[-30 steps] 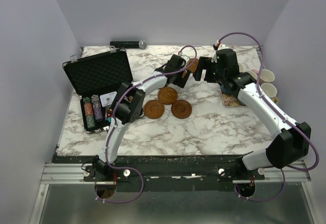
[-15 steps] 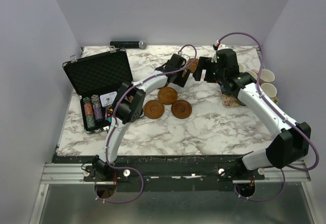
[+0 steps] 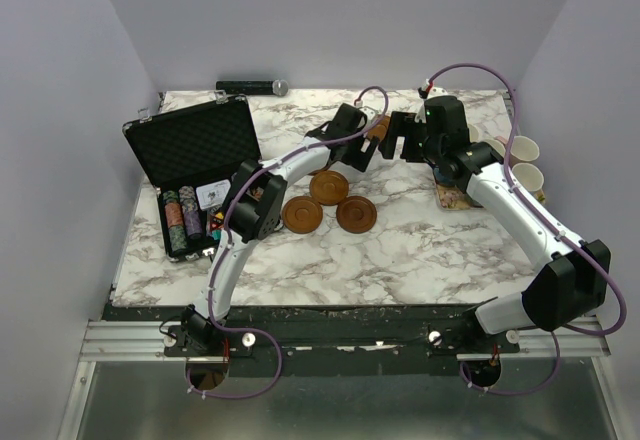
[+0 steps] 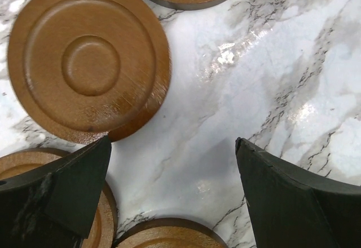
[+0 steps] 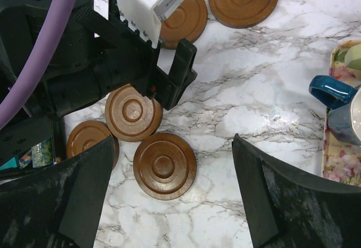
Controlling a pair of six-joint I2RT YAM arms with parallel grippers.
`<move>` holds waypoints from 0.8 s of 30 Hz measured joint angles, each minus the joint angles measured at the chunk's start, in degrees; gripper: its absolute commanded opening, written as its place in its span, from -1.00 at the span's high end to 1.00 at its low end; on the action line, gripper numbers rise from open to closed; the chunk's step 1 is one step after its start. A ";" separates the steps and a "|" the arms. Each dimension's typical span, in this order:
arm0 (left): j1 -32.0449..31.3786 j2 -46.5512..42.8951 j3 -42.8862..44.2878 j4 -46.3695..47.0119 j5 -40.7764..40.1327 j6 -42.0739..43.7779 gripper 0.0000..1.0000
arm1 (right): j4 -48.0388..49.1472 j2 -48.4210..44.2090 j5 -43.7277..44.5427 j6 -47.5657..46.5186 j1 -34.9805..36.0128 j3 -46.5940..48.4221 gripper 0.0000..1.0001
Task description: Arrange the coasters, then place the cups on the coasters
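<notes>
Black left fingers (image 4: 62,197): spread wide apart, with marble and part of a coaster showing in the gap between them.
Left gripper (image 4: 172,146): released, holding nothing, hanging over the marble table (image 4: 271,62).
Wood near the left fingers: one whole coaster (image 4: 90,65) lies at the upper left of the left wrist view. Parts of three more show at the top edge, the lower left and the bottom edge. The left finger covers part of the lower left one, and I cannot tell if they touch.
Black right fingers (image 5: 293,203): also wide apart, nothing between them.
Right gripper (image 5: 174,141): released and empty, above the table.
Coasters (image 5: 164,165): in the right wrist view three lie flat and close together at the lower left. Two more lie at the top edge, and one of these is half hidden by the left gripper body.
Cups: a dark blue cup (image 5: 338,104) stands on the floral tray (image 5: 338,169) at the right edge, well apart from the coasters. A piece of a pale green cup (image 5: 354,56) shows above it. From above, two cups with cream insides (image 3: 525,148) stand at the right edge of the table.
Arms: the left arm (image 3: 240,240) and right arm (image 3: 520,220) both reach to the upper middle of the top view, their grippers near each other.
Left side of the table: an open black case (image 3: 190,150) with striped chips (image 3: 180,222).
Back edge: a black stick-shaped thing (image 3: 250,87) lying flat.
</notes>
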 measured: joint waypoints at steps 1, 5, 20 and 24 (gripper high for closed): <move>0.00 0.04 0.11 -0.07 0.50 -0.04 -0.97 | 0.00 0.00 0.00 0.00 0.00 0.00 -0.84; -0.11 0.22 0.11 -0.46 0.94 -0.17 -0.98 | 0.00 0.00 0.02 0.07 0.00 0.00 -0.85; 0.70 -0.33 7.13 -2.10 -5.51 -1.73 -0.98 | 0.00 -0.02 0.00 0.09 0.00 0.00 -0.85; 1.97 -0.04 12.98 -4.13 -7.43 -3.41 -0.98 | 0.00 -0.31 0.00 0.11 0.00 -0.13 -0.85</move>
